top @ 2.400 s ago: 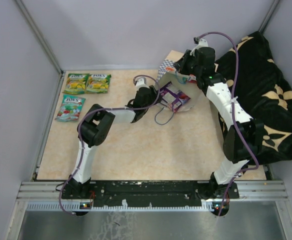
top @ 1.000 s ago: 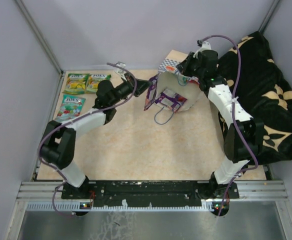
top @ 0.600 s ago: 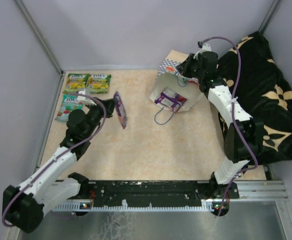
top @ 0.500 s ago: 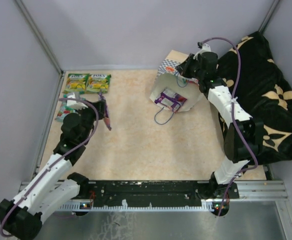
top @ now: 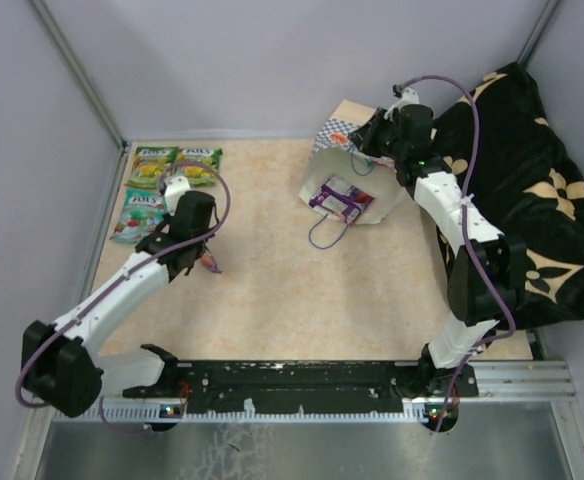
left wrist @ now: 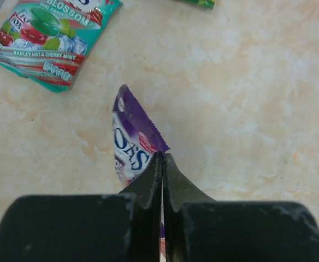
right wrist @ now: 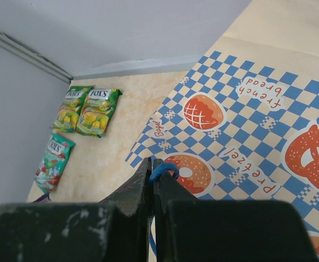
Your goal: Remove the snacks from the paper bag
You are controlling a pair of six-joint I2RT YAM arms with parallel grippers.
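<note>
My left hand (left wrist: 162,159) pinches the purple pouch (left wrist: 131,137) edge-on, my right hand (right wrist: 152,165) the bag cord (right wrist: 165,168); dropped, that pouch may overlap the teal pouch (left wrist: 46,39).

Three snacks (top: 196,166) lie far left on the table (top: 272,290); the paper bag (top: 324,166) (another pouch (top: 340,197) inside) stands far right.

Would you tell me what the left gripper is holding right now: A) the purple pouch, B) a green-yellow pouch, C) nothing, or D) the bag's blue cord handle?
A: the left wrist view shows the left gripper shut on the purple pouch; the blue cord handle is in the right gripper.
</note>
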